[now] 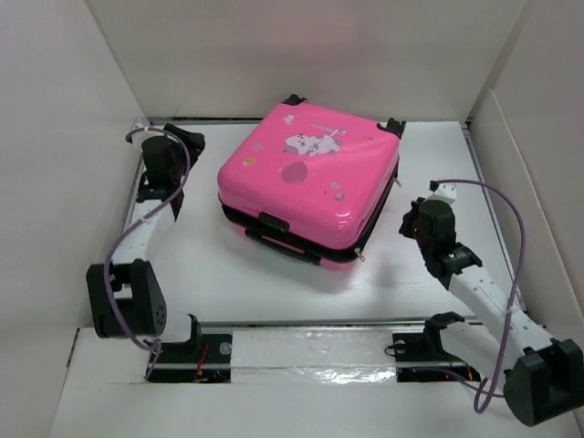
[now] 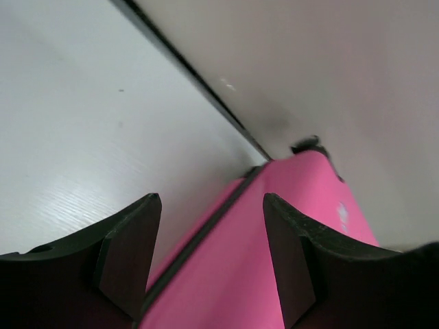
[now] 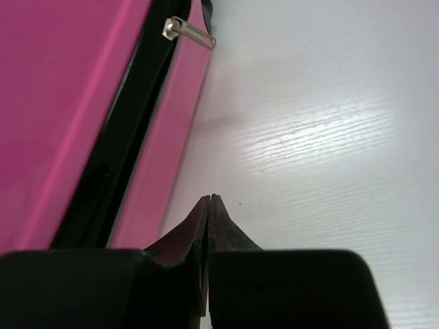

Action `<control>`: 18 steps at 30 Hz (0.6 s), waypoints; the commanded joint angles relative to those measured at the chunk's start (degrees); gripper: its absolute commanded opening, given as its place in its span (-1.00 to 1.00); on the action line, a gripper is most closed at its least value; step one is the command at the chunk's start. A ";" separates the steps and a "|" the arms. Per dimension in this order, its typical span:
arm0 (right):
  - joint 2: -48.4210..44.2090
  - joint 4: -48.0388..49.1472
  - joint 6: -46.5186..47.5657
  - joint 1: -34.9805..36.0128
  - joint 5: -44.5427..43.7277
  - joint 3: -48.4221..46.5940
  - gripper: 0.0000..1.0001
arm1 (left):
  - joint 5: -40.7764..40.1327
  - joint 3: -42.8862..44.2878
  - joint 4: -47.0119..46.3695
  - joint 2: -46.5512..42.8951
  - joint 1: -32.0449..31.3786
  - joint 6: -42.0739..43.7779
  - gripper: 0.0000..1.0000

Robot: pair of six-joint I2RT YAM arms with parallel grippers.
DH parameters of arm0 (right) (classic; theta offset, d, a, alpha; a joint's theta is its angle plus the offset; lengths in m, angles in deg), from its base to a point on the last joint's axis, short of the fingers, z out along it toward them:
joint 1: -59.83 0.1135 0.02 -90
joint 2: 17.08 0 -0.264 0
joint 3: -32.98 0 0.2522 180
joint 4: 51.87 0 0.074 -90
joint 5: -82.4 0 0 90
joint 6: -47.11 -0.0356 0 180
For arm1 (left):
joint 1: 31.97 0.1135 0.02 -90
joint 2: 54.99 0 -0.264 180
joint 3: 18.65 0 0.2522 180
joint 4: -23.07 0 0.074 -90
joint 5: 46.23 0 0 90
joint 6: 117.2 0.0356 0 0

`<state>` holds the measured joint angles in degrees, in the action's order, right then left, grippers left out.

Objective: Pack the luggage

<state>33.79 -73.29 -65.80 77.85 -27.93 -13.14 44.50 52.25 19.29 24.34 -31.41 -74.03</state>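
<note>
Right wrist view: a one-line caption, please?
Right gripper, shut, beside the closed pink luggage, its metal zipper pull visible, white table beneath.

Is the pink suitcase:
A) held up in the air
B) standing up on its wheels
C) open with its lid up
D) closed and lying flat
D: the luggage lies flat on the table, cartoon side up, with its two pink halves together.
</note>
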 commanded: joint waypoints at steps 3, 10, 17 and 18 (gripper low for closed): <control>9.40 12.32 3.14 -7.02 13.74 -1.82 -1.00 | 9.90 11.13 7.15 16.16 5.41 1.65 0.15; 22.59 20.21 2.97 -6.43 18.75 -5.96 -1.00 | 11.40 4.39 -1.61 19.72 2.97 -1.86 0.05; 33.76 23.49 4.10 2.51 22.63 -12.72 -1.00 | 11.85 -15.10 -19.98 14.72 -4.06 -11.88 -0.01; 34.46 22.52 4.89 3.85 22.01 -14.12 -1.00 | 11.40 -16.26 -20.34 12.02 -4.59 -11.62 -0.01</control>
<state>67.10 -56.77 -61.74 75.29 -12.09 -21.86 53.16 40.56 6.68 43.40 -32.09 -83.80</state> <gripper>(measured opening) 0.010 0.499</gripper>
